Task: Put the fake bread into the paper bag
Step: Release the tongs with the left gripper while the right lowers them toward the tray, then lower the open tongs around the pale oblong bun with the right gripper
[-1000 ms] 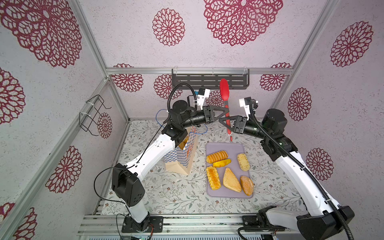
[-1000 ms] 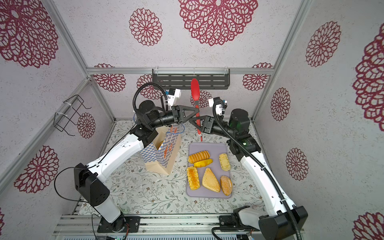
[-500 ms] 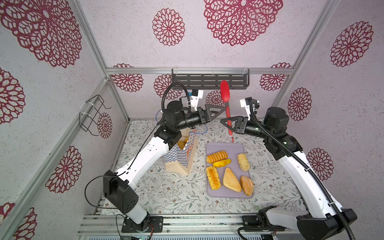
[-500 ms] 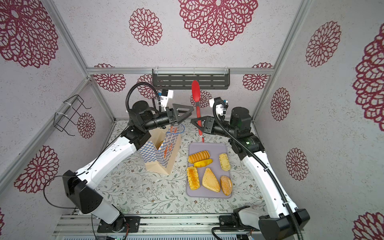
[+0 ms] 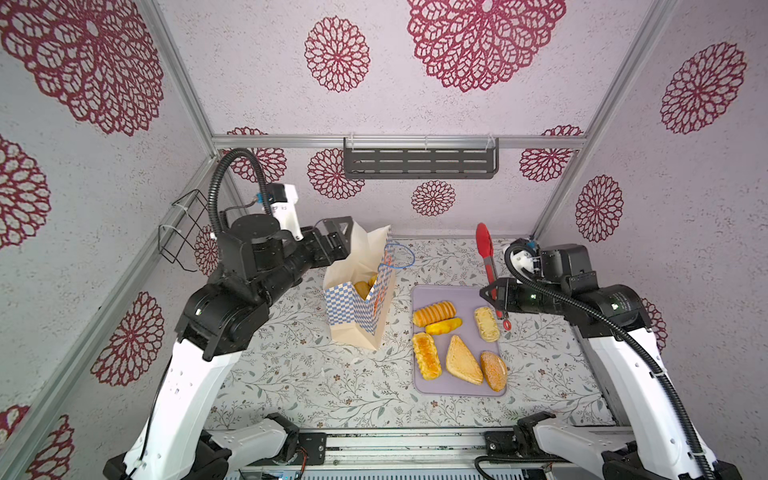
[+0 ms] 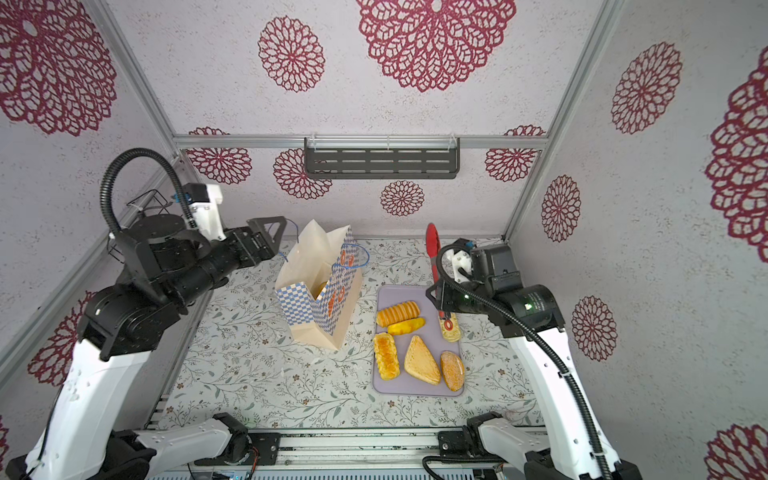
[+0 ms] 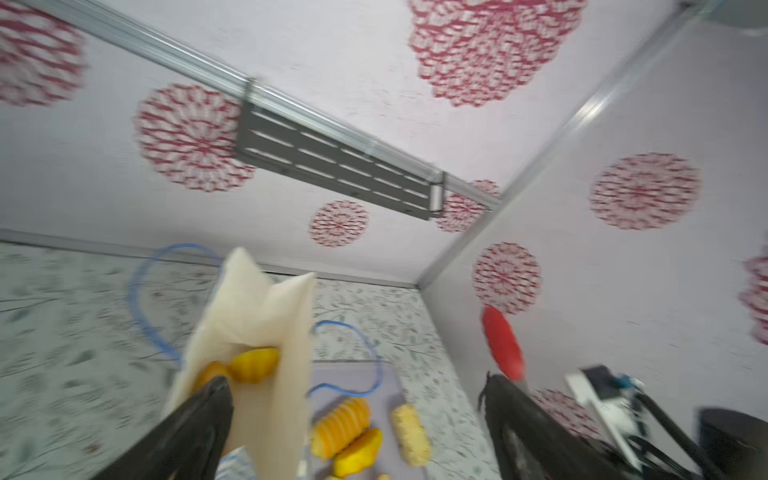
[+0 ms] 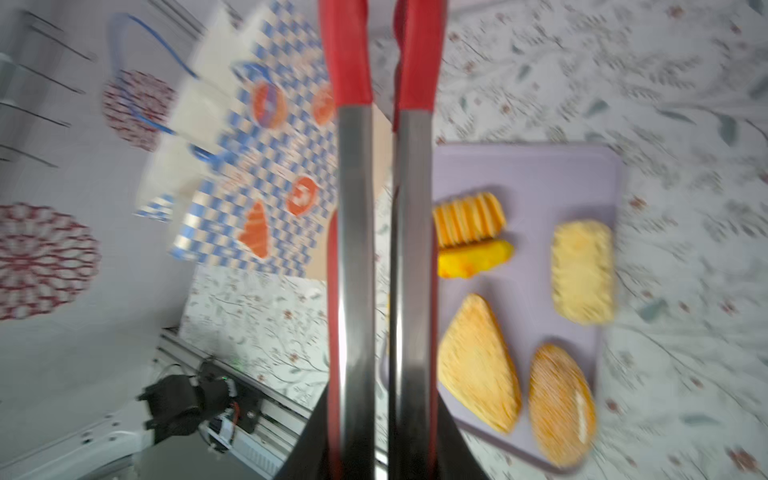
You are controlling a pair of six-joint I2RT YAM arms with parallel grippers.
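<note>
Both arms same build: left arm (image 5: 187, 386) & right arm (image 5: 623, 374) have white lower links w/ small dark holes and blk joint housings (image 5: 220, 316) above. Blk corrugated conduit (image 5: 232, 166) on each. White cam mount (image 5: 286, 212) w/ blue connector at the wrist. Right elbow housing (image 6: 540, 318) has small white lettering + green LED (image 6: 528, 306). Left fingers (image 7: 195, 428) matte blk. Bases (image 5: 253, 440) white w/ blk ends.

both top views stare down from high at the front over the whole desk (image 5: 291, 374). left wrist camera faces the paper bag (image 7: 257, 307) close up; right wrist camera looks along the red tongs (image 8: 353, 249); all share that bag and the lilac tray (image 8: 540, 174).
</note>
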